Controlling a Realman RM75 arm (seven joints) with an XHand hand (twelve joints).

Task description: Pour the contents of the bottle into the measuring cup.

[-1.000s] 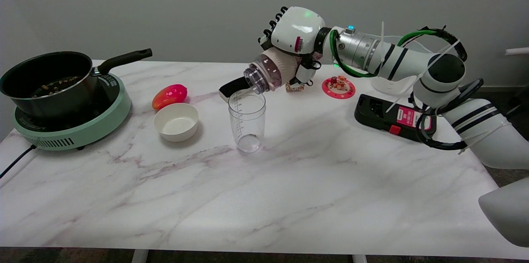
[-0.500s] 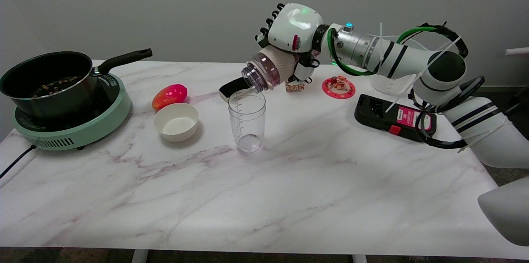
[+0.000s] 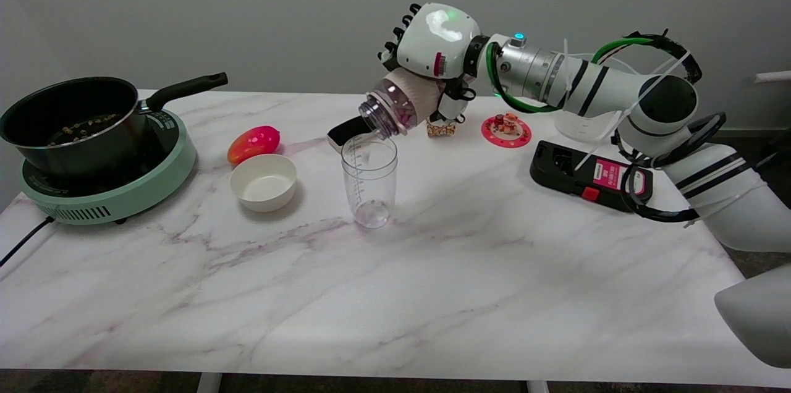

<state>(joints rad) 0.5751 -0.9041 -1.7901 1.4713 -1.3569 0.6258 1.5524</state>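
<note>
Pouring step: robot hand grips tilted bottle above clear measuring cup; best to keep its mouth centred over the rim, tipping gradually.

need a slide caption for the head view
Right hand tips the bottle, mouth down, over the clear measuring cup on the marble table.

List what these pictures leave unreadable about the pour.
Head view only:
- Bottle contents: blurred behind the clear wall; what or how much, unclear.
- Right hand fingers: partly hidden behind its own shell and the bottle.
- Cup graduations: too small to read.
- Pan contents: too small to identify.
</note>
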